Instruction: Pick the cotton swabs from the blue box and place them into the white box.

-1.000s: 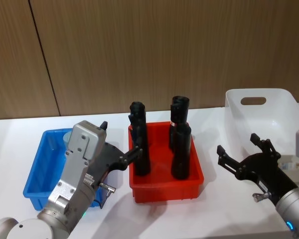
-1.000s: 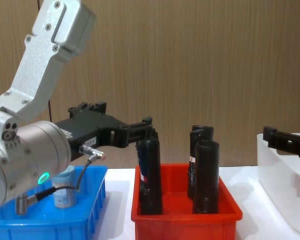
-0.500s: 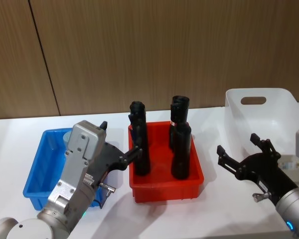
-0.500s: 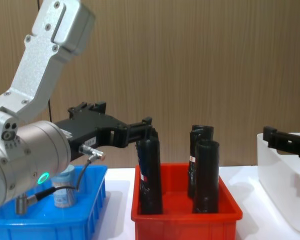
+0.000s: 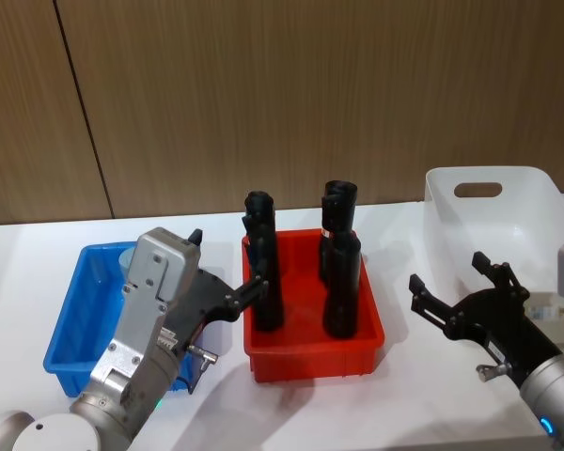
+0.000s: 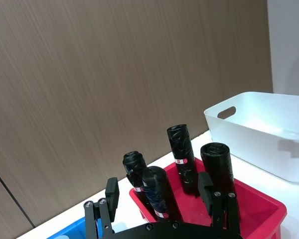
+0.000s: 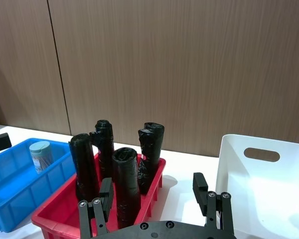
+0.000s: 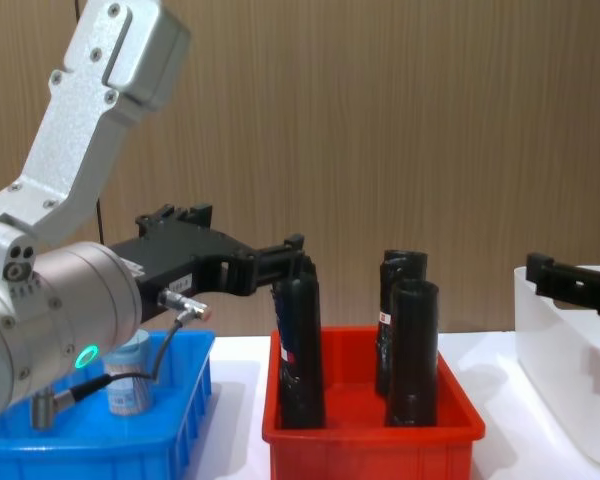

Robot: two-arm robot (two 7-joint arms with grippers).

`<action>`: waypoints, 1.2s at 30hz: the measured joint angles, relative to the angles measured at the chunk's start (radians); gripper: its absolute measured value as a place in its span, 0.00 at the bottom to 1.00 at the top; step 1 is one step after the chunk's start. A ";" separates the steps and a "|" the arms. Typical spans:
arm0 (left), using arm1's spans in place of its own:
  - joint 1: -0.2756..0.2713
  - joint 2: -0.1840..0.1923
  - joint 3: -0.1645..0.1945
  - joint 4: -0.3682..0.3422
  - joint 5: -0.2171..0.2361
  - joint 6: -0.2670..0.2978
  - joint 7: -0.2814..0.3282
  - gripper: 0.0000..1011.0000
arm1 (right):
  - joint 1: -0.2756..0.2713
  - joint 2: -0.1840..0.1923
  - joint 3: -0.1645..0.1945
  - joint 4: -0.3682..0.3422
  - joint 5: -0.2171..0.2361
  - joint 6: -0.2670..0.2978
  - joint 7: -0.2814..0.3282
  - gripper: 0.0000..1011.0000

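One cotton swabs jar (image 7: 41, 155) in the blue box (image 7: 12, 184), both claws empty

The right wrist view gives the jar whole: upright, pale lid on, near the box's far wall. From the head, the left arm covers most of it. The left gripper (image 5: 227, 259) hangs over the box's side next to the red bin (image 5: 310, 362), fingers spread, holding nothing. The right gripper (image 5: 446, 272) hovers between red bin and white box (image 5: 531, 202), fingers likewise apart. Four black tubes (image 5: 341, 296) stand in the red bin.
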 joint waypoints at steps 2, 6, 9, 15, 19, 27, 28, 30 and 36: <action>0.000 0.000 0.000 0.000 0.000 0.000 0.000 0.99 | 0.000 0.000 0.000 0.000 0.000 0.000 0.000 0.99; 0.000 0.000 0.000 0.000 0.000 0.000 0.000 0.99 | 0.000 0.000 0.000 0.000 0.000 0.000 0.000 0.99; 0.000 0.000 0.000 0.000 0.000 0.000 0.000 0.99 | 0.001 0.000 0.000 0.001 0.000 0.000 0.001 0.99; 0.000 0.000 0.000 0.000 0.000 0.000 0.000 0.99 | 0.009 -0.003 0.000 0.012 0.000 0.000 0.018 0.99; 0.000 0.000 0.000 0.000 0.000 0.000 0.000 0.99 | 0.026 -0.007 0.002 0.040 0.010 0.007 0.053 0.99; 0.000 0.000 0.000 0.000 0.000 0.000 0.000 0.99 | 0.088 -0.020 0.005 0.127 0.031 0.037 0.153 0.99; 0.000 0.000 0.000 0.000 0.000 0.000 0.000 0.99 | 0.094 -0.022 0.005 0.135 0.033 0.040 0.164 0.99; 0.000 0.000 0.000 0.000 0.000 0.000 0.000 0.99 | 0.109 -0.025 0.005 0.154 0.035 0.044 0.184 0.99; 0.000 0.000 0.000 0.000 0.000 0.000 0.000 0.99 | 0.177 -0.045 0.001 0.243 0.034 0.066 0.267 0.99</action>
